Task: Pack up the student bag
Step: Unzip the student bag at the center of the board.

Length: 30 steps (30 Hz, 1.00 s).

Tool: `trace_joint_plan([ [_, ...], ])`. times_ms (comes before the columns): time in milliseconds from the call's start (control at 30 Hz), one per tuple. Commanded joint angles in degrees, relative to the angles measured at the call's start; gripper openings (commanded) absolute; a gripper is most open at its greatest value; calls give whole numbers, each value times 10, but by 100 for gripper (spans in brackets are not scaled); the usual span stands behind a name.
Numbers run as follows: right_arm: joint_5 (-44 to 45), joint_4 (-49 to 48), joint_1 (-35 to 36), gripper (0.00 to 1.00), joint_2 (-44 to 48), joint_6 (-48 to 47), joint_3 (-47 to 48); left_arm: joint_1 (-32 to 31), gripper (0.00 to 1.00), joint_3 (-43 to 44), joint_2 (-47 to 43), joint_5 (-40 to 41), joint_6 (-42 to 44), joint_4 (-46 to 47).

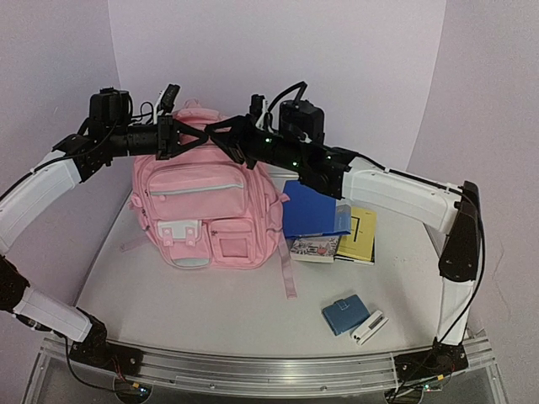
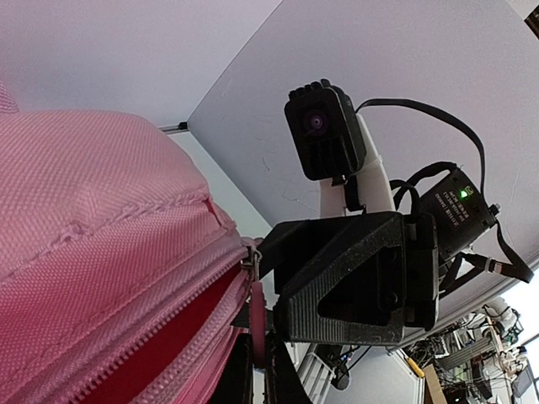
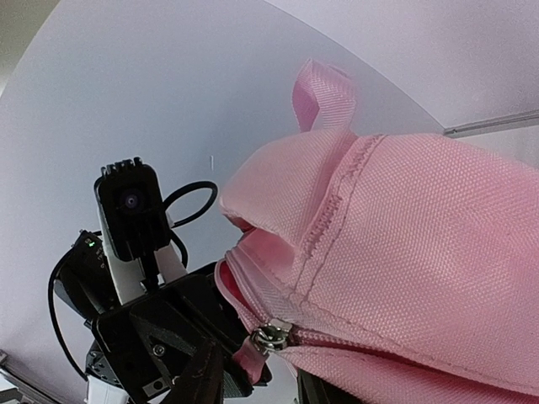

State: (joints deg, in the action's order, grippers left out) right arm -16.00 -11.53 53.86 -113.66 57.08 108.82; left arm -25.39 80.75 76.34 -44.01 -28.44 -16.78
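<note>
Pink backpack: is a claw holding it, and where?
The left gripper pinches the student bag's pink zipper pull at its top; right gripper's hold cannot be told.

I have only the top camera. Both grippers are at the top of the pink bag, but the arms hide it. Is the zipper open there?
Observer: Partly. In the left wrist view the zipper of the student bag is parted, and darker lining shows.
Operator: What does the left one hold?
Observer: The left gripper is shut on a thin pink strip beside that zipper.
Operator: And the right one?
Observer: In the right wrist view the metal slider sits between the jaws of the right gripper; whether they grip it, I cannot tell.
</note>
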Motion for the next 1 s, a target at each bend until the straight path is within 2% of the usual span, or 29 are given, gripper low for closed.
trace_joint_plan([
  [0, -10, -54, -5, 26, -17, 12, 39, -8, 0, 11, -13, -49, 29, -23],
  [200, 8, -61, -6, 7, -7, 16, 26, -8, 1, 21, -15, -39, 58, -52],
  [300, 25, -72, -6, 0, 11, 16, 7, -8, 10, 36, -21, -11, 88, -90],
  [400, 40, -77, -7, 0, 31, 14, -17, -8, 22, 55, -32, 28, 124, -129],
  [500, 51, -78, -10, 0, 50, 14, -41, -8, 47, 78, -43, 64, 161, -168],
  [600, 53, -78, -13, 0, 67, 14, -65, -8, 60, 99, -55, 116, 204, -199],
  [767, 49, -77, -19, 0, 83, 15, -97, -8, 67, 120, -68, 215, 261, -232],
  [967, 40, -73, -20, 0, 93, 13, -119, -8, 74, 110, -65, 337, 324, -229],
])
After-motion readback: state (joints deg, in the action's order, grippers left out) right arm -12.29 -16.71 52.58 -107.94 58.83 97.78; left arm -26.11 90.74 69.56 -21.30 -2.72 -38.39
